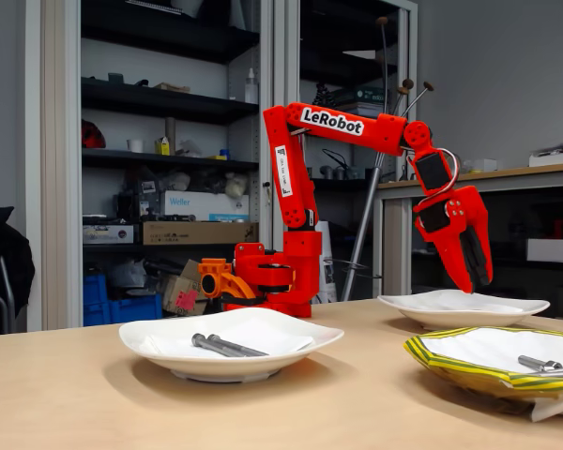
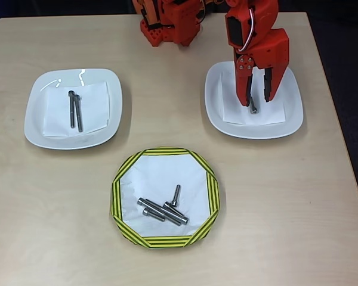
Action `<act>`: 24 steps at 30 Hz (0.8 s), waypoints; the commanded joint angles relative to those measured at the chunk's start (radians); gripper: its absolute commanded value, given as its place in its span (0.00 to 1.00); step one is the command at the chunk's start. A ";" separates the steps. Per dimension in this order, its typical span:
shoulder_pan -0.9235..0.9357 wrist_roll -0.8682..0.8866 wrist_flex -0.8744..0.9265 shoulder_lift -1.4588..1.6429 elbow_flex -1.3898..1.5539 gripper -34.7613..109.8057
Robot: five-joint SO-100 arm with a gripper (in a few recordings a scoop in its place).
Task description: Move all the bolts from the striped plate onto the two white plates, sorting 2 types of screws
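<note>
The striped plate point(image 2: 122, 196) point(image 1: 450, 370) sits at the table's front middle and holds several grey bolts point(image 2: 162, 210) point(image 1: 542, 363), long and short. In the overhead view, the left white plate point(image 2: 39, 119) point(image 1: 150, 339) carries two long bolts point(image 2: 75, 111) point(image 1: 223, 346) lying side by side. Over the right white plate point(image 2: 292, 113) point(image 1: 511, 307) my red gripper point(image 2: 258, 101) point(image 1: 479, 284) hangs open, tips pointing down just above it. One short bolt point(image 2: 252, 108) lies on that plate by the left fingertip; whether the finger touches it I cannot tell.
The arm's red base point(image 2: 167, 27) stands at the table's back edge between the white plates. White paper lines each plate. Bare tabletop point(image 2: 274, 208) lies right of the striped plate. Shelves and a counter stand behind the table in the fixed view.
</note>
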 commanded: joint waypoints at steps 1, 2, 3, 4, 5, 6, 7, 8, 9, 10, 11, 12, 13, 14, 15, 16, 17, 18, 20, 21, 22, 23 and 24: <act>0.118 -0.198 -0.061 -0.021 -0.089 0.35; 0.161 -0.262 -0.083 -0.046 -0.123 0.34; 0.201 -0.327 -0.104 -0.072 -0.156 0.35; 0.238 -0.379 -0.123 -0.101 -0.189 0.34; 0.275 -0.433 -0.141 -0.132 -0.219 0.34; 0.308 -0.477 -0.155 -0.158 -0.249 0.34; 0.337 -0.506 -0.166 -0.186 -0.278 0.34; 0.362 -0.529 -0.175 -0.210 -0.304 0.34; 0.385 -0.518 -0.178 -0.233 -0.325 0.34; 0.400 -0.494 -0.179 -0.258 -0.344 0.34; 0.419 -0.468 -0.192 -0.281 -0.359 0.34; 0.437 -0.440 -0.209 -0.305 -0.374 0.34; 0.451 -0.399 -0.216 -0.333 -0.393 0.34; 0.463 -0.370 -0.227 -0.359 -0.411 0.34; 0.476 -0.350 -0.239 -0.385 -0.430 0.34; 0.486 -0.333 -0.245 -0.410 -0.448 0.34; 0.494 -0.318 -0.245 -0.434 -0.469 0.34; 0.499 -0.298 -0.241 -0.453 -0.488 0.34; 0.506 -0.258 -0.230 -0.488 -0.520 0.33; 0.508 -0.236 -0.224 -0.502 -0.531 0.33; 0.508 -0.215 -0.219 -0.514 -0.538 0.33; 0.509 -0.198 -0.218 -0.525 -0.543 0.33; 0.509 -0.184 -0.216 -0.535 -0.546 0.33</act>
